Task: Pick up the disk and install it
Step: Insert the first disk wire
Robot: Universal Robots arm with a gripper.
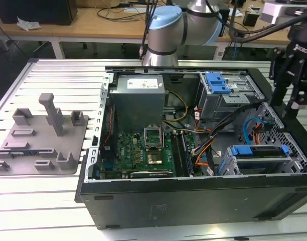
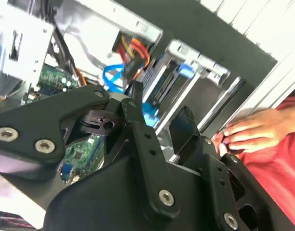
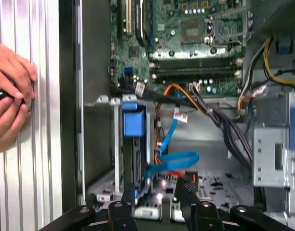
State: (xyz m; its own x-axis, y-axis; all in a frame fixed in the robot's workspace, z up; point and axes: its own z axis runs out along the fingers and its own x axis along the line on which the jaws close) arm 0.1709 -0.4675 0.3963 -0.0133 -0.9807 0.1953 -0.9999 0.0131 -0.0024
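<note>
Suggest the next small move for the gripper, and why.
Probably a slow move away from the disk. The gripper hangs over the case with jaws open and empty, while the disk sits in the cage below them. A hand rests on the table beside the case, so I'd keep it slow.

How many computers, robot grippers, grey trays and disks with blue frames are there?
computer case: 1
gripper: 1
grey tray: 1
disk in a blue frame: 1
Total: 4
</note>
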